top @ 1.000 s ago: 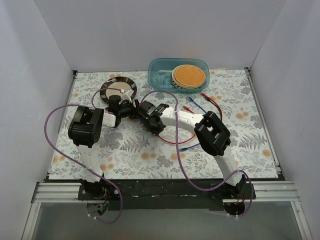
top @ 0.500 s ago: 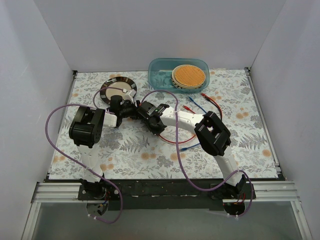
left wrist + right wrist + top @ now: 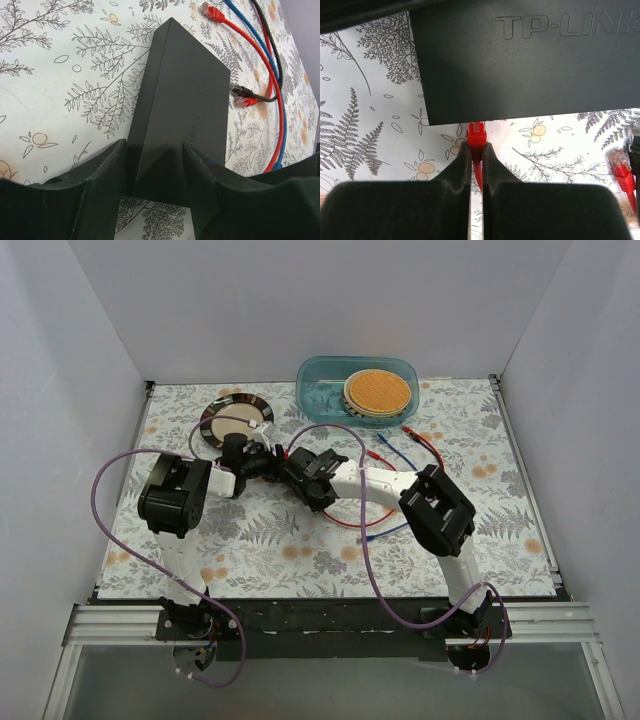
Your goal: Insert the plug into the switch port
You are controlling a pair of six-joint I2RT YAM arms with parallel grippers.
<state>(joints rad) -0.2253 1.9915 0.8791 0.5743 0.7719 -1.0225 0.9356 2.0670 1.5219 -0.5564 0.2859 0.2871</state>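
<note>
My left gripper point(image 3: 155, 172) is shut on the near end of the flat dark grey switch box point(image 3: 185, 105), which lies on the floral table cover. In the right wrist view the box point(image 3: 530, 60) shows raised TP-LINK lettering on top. My right gripper point(image 3: 476, 150) is shut on a red plug point(image 3: 476, 135), whose tip touches the box's near edge; the port itself is hidden under that edge. In the top view both grippers, left point(image 3: 258, 462) and right point(image 3: 292, 466), meet at mid-table and cover the box.
Loose red, blue and black cables point(image 3: 260, 55) lie beyond the box, with a black plug point(image 3: 242, 91) and a red plug point(image 3: 621, 170) near its side. A round plate point(image 3: 237, 418) and a blue-green tub point(image 3: 320, 390) stand at the back.
My right gripper has hardly moved and is still shut on the red plug. My left gripper has shifted slightly to the front and right with the box.
</note>
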